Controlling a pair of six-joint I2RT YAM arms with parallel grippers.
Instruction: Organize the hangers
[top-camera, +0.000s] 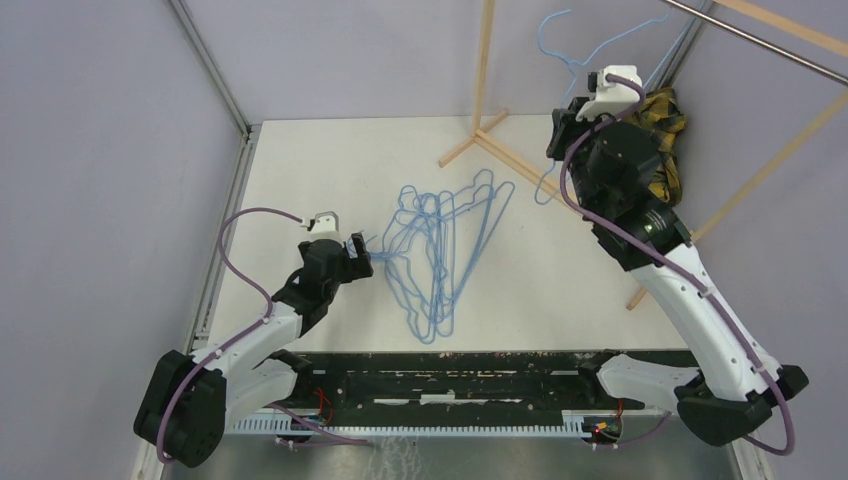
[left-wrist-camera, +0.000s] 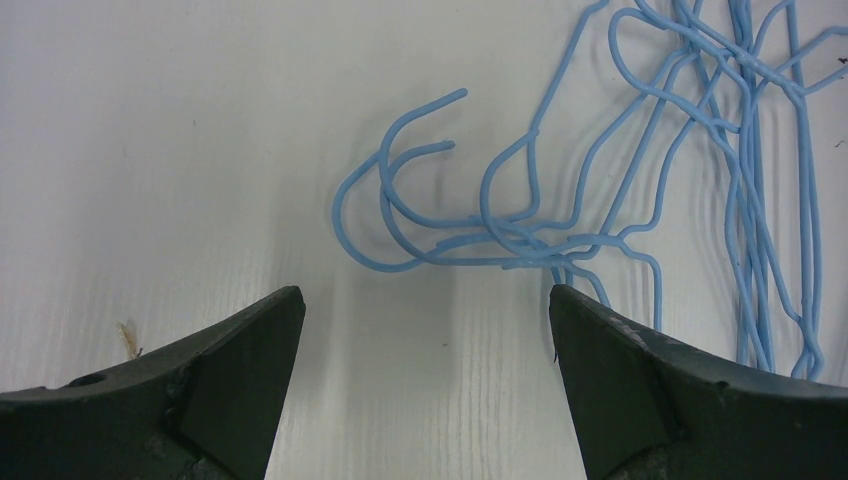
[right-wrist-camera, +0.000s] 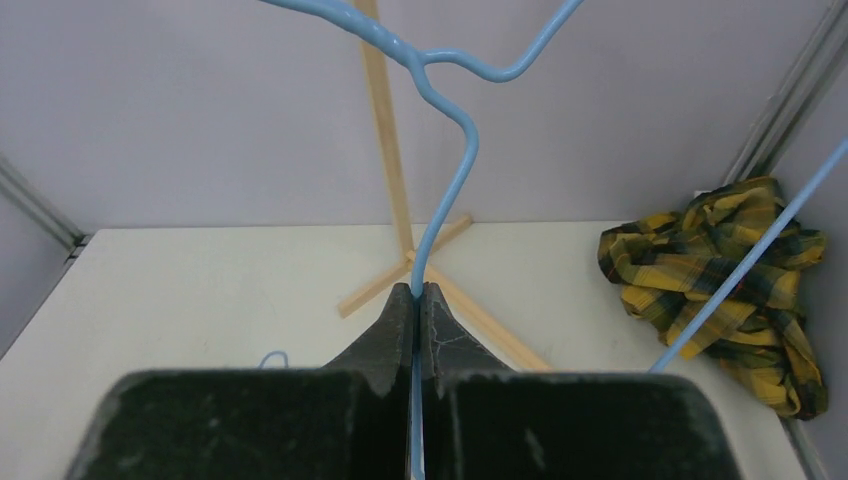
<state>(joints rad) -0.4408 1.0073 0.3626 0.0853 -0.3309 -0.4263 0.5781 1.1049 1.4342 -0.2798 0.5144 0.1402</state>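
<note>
Two claws: the left claw (left-wrist-camera: 422, 300) sits low over the bench (top-camera: 330, 160); the right claw (right-wrist-camera: 420, 290) is raised at the far right corner.
Left claw state: fingers spread wide, with nothing between them and only bare bench surface below the gap.
Just ahead of the left claw: two curved hooks (left-wrist-camera: 390, 200) of light-blue wire lie flat on the bench, close in front of the fingertips and not touching them.
Pile of hangers (top-camera: 440, 260): several thin light-blue wire hangers lie overlapping and tangled in the middle of the bench, stretching away from the left claw to its right. The exact count is hard to tell.
Right claw state: fingers pressed together, pinching the thin wire of the held hanger (right-wrist-camera: 455, 165).
Held hanger: lifted clear of the bench. Its wire rises from between the fingertips, bends, and reaches a twisted neck above the claw.
Wooden rack (top-camera: 485, 60): a pale upright post on crossed feet stands on the bench behind the held hanger.
Metal rail (top-camera: 760, 40): runs across the top right corner. Whether the held hanger touches it cannot be told.
Plaid cloth (right-wrist-camera: 730, 270): a yellow and black heap, crumpled on the bench in the far right corner, beside the right arm. A straight length of blue wire slants in front of it.
</note>
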